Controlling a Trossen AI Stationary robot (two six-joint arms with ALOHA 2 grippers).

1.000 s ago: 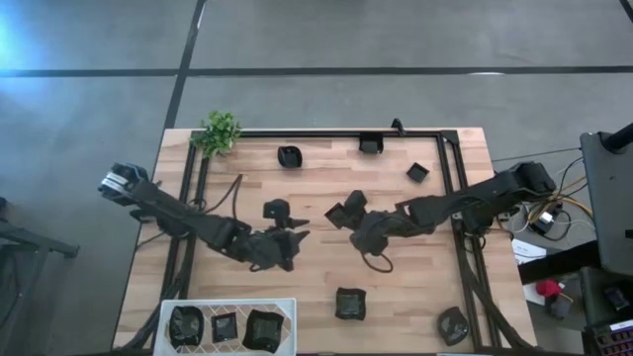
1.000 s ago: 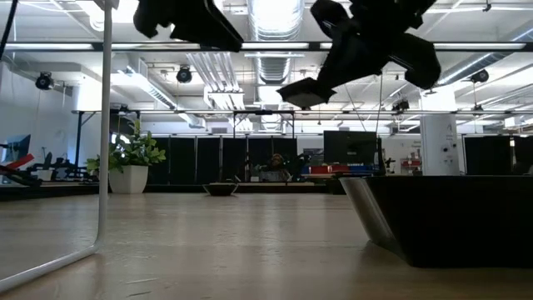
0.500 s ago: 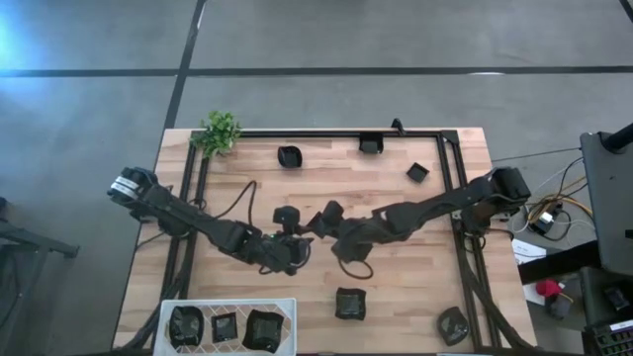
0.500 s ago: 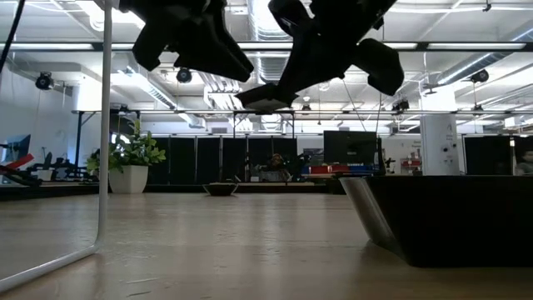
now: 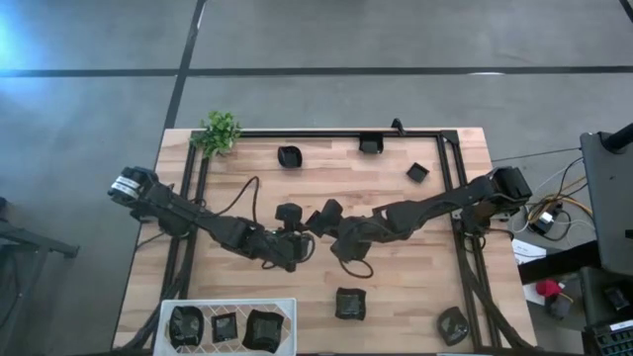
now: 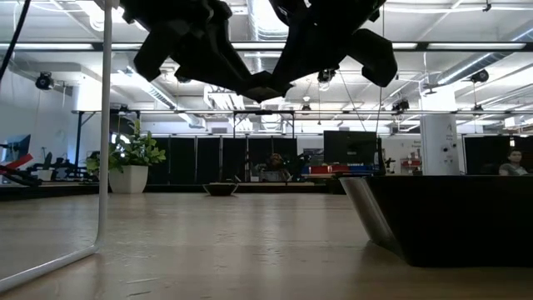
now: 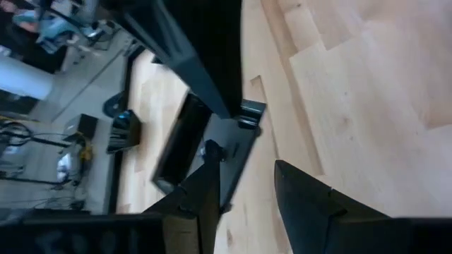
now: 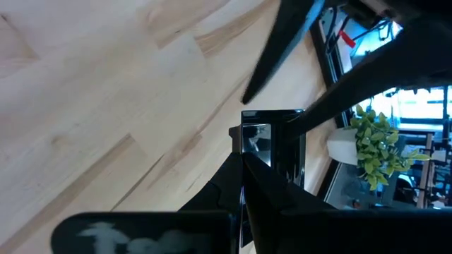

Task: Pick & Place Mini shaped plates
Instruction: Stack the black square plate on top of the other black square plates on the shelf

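My right gripper (image 8: 244, 161) is shut on a small square glossy black mini plate (image 8: 272, 141), held above the middle of the table (image 5: 326, 212). My left gripper (image 7: 244, 166) is open and meets it from the table's left (image 5: 300, 225). Its fingers stand on either side of the plate's far edge (image 7: 205, 137). In the low view the plate (image 6: 262, 86) hangs high between both hands. Several more mini plates rest flat on the wood: (image 5: 289, 155), (image 5: 371, 143), (image 5: 417, 172), (image 5: 349, 303), (image 5: 453, 324). My right gripper pinches the plate's rim (image 8: 253, 137) on one side between its two shut fingers. The fingers come slanting down from the table's right. The plate is lifted clear and tilted on edge. My left gripper has one fingertip (image 7: 210, 161) at the plate; I cannot tell whether it touches.
A white tray (image 5: 166, 309) at the near left edge holds three black plates. A small green plant (image 5: 219, 132) stands at the far left corner. A black frame rail (image 5: 450, 188) runs along the table's sides. One plate looms close in the low view (image 6: 450, 217).
My right gripper has carried the plate toward the table's left, rolling its wrist so that the plate tips. My left gripper has come down to the plate. Both kept their fingers as they were.
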